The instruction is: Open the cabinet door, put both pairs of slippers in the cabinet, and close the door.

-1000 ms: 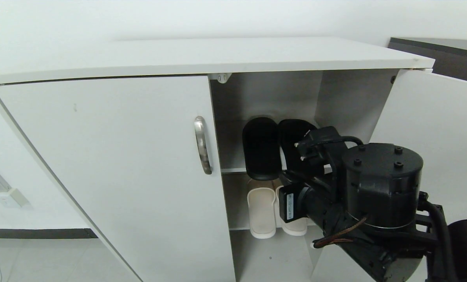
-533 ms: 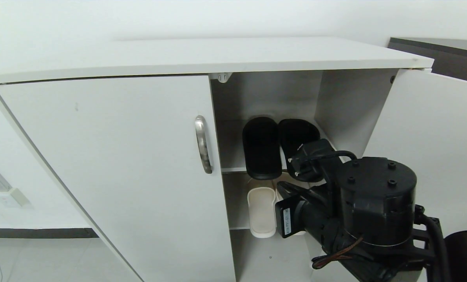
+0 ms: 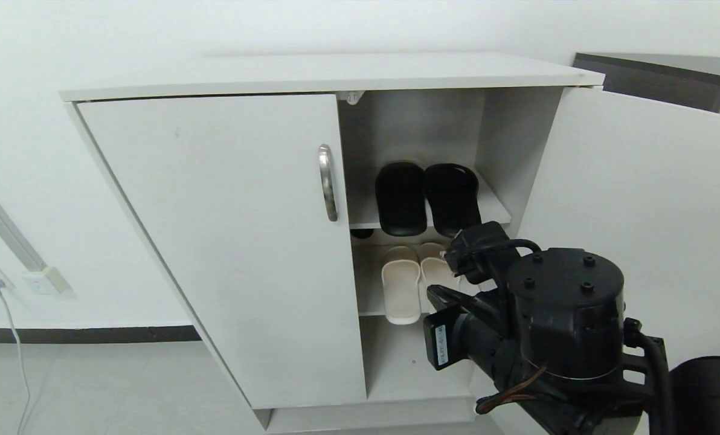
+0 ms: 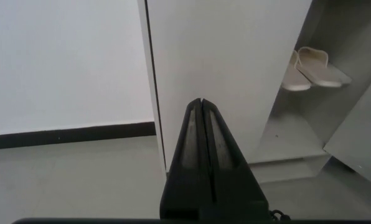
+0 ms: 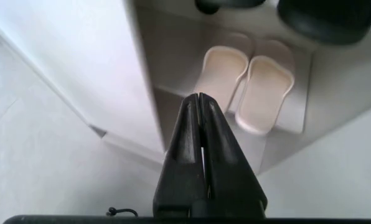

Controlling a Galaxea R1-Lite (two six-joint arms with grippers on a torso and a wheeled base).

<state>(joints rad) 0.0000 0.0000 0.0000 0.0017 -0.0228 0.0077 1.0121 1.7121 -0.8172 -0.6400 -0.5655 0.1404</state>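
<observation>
Where we're at: both pairs look stowed, so we reckon only the door-closing bit is left.
Black pair: the pair of black rubber slippers (image 3: 426, 198) sits on the upper shelf (image 3: 494, 211) of the white wooden cabinet (image 3: 336, 72), with both heels poking a bit past the shelf edge.
Cream pair: the pair of cream rubber slippers (image 3: 417, 281) is on the middle shelf (image 3: 369, 297) just below, heels also over the front edge.
Doors: the right-hand white door (image 3: 638, 211) is swung wide open. The closed left door (image 3: 227, 241) with its silver bar handle (image 3: 328, 182) is flush.
Right hand (image 5: 201, 99): clenched on nothing, out in front of the opening, pointing at the cream pair.
Left hand (image 4: 201, 102): also clenched and empty, low down facing the closed left door.
What could bite us: those overhanging heels could catch the door and keep it from shutting flush. The right arm sits in the door's swing path, so a careless push could pinch it. We can't see a handle on the open door, so a closed hand might just skid off the panel.
</observation>
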